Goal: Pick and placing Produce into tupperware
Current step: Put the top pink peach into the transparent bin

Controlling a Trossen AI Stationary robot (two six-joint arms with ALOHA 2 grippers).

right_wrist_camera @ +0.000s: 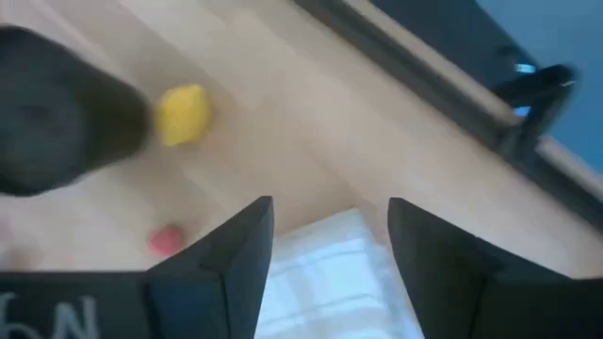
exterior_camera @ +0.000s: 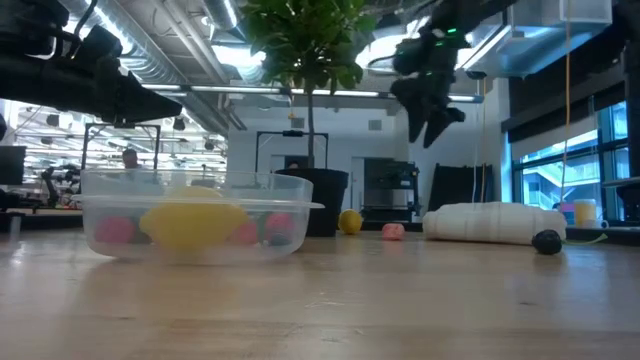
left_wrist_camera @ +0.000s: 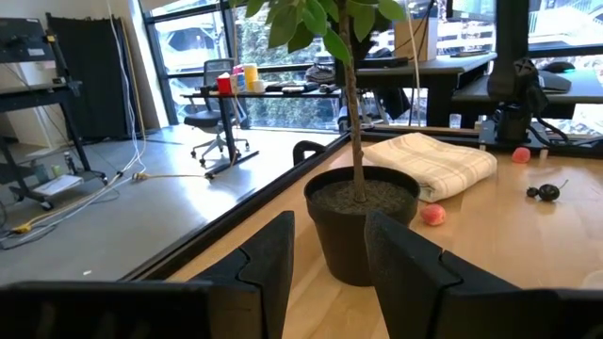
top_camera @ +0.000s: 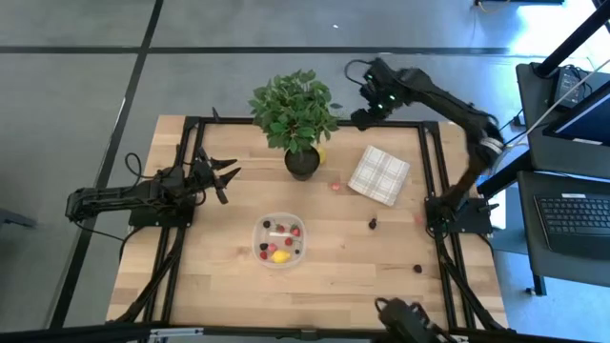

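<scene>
The clear tupperware [top_camera: 281, 240] sits on the table's near middle and holds several red, dark and pink berries and a yellow lemon piece [exterior_camera: 195, 222]. Loose produce lies on the wood: a yellow piece [right_wrist_camera: 184, 115] beside the plant pot, a pink berry [top_camera: 335, 186], a dark berry [top_camera: 373, 224] and a maroon one [top_camera: 417, 269]. My left gripper [top_camera: 224, 176] hovers open left of the pot, facing it. My right gripper [top_camera: 367, 114] is raised, open, over the table's far side between the plant and the checked cloth; the right wrist view looks down past its fingers at the cloth's edge [right_wrist_camera: 320, 273].
The leafy plant [top_camera: 297, 110] in a black pot [left_wrist_camera: 363, 221] stands at the far middle. A folded white checked cloth [top_camera: 378, 174] lies right of it. Black frame rails [top_camera: 438, 191] run along the table's sides. Bare wood lies right of the tupperware.
</scene>
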